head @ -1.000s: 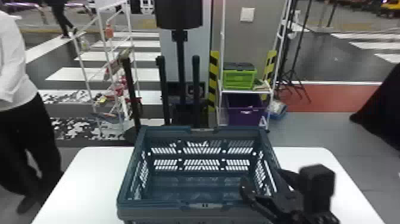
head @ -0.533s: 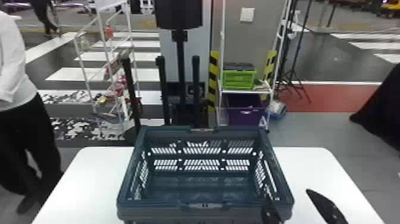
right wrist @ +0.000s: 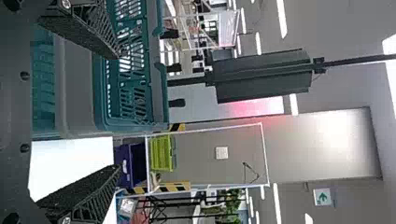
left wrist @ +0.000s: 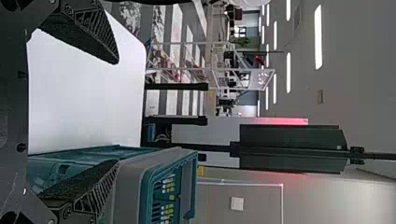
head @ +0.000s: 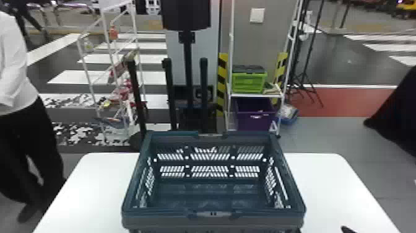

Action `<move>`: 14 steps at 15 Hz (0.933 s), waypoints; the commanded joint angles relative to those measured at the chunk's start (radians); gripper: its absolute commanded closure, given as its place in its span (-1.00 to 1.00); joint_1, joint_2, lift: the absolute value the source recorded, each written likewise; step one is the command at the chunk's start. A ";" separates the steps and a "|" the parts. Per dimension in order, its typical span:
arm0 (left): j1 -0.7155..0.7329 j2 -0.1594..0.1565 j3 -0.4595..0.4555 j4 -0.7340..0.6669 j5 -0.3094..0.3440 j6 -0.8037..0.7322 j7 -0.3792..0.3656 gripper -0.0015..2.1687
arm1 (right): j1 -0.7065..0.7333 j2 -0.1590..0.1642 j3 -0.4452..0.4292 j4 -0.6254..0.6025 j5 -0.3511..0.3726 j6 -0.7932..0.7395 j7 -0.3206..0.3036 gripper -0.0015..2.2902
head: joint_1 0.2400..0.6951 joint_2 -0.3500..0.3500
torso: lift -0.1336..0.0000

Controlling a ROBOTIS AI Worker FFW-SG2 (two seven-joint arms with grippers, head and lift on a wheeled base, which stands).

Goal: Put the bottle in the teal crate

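The teal crate (head: 213,217) stands on the white table, its open top showing bare walls and part of its floor; the front wall hides the nearest part inside. One dark fingertip of my right gripper (head: 348,229) shows at the bottom edge, right of the crate. In the right wrist view, my right gripper (right wrist: 117,112) is spread wide with nothing held, the crate (right wrist: 74,88) beyond it. My left gripper (left wrist: 117,112) is also wide apart and holds nothing; the crate (left wrist: 126,186) lies partly behind one of its fingers.
White table (head: 328,186) surface extends on both sides of the crate. Behind it stand a black post (head: 188,77), a wire rack (head: 108,77) and a shelf with a green crate (head: 248,82) and purple bin (head: 255,116). A person stands off the table's left side.
My right gripper has moved from over the crate's front right part, back and rightward, to the bottom edge of the head view. The crate has stayed in place.
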 commanded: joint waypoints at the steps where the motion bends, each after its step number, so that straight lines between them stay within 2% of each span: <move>1: -0.004 0.000 -0.001 0.002 0.000 0.000 0.000 -0.88 | 0.020 0.008 -0.020 0.000 0.006 0.000 0.000 -0.95 | 0.14 0.00 | 1.00; 14: -0.024 0.000 -0.006 0.011 0.005 0.012 0.006 -0.88 | 0.009 0.008 -0.024 0.021 0.003 0.006 0.000 -0.95 | 0.14 0.00 | 1.00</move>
